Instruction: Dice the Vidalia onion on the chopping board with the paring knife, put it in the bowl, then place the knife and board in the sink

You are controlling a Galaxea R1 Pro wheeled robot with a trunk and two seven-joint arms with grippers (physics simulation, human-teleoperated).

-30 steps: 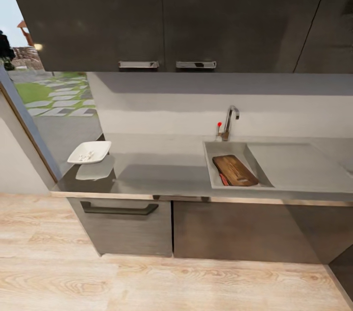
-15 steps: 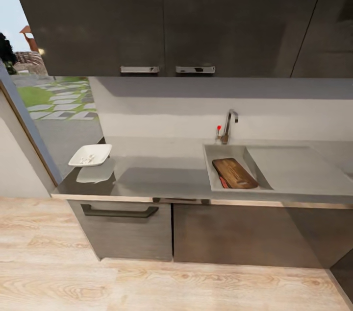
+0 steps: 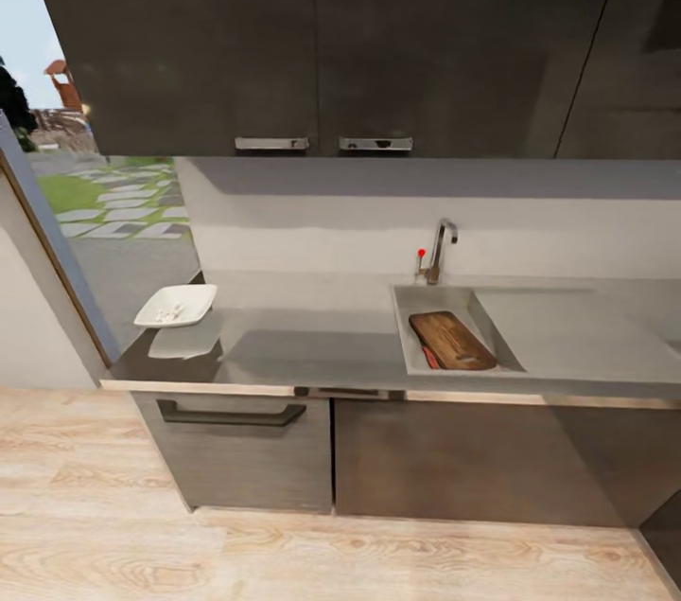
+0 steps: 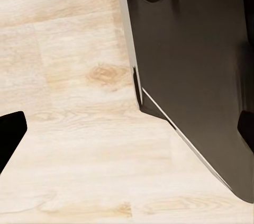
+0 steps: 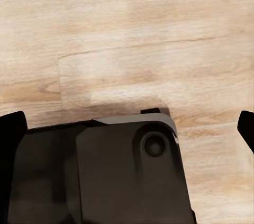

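Note:
The chopping board (image 3: 452, 341) lies tilted inside the sink (image 3: 403, 336). Beside it, the red handle of the paring knife (image 3: 430, 358) pokes out along its near left edge. At the counter's left end sits the white bowl (image 3: 176, 306), holding small pale pieces that look like diced onion. The countertop (image 3: 312, 336) runs between bowl and sink. My left gripper (image 4: 127, 134) is open over the wooden floor, with nothing between its fingers. My right gripper (image 5: 127, 127) is open too, also with nothing between its fingers.
A steel faucet (image 3: 439, 251) and a red knob (image 3: 422, 253) stand behind the basin, with a drainboard (image 3: 558, 331) to its right. Dark upper cabinets (image 3: 322, 33) hang above. A glass opening (image 3: 104, 222) is at the left. My dark base (image 4: 196, 75) stands on the wood floor (image 3: 284, 554).
The whole head view has shifted and the counter looks slightly smaller, so the camera has moved. The board, the knife and the bowl have stayed in place.

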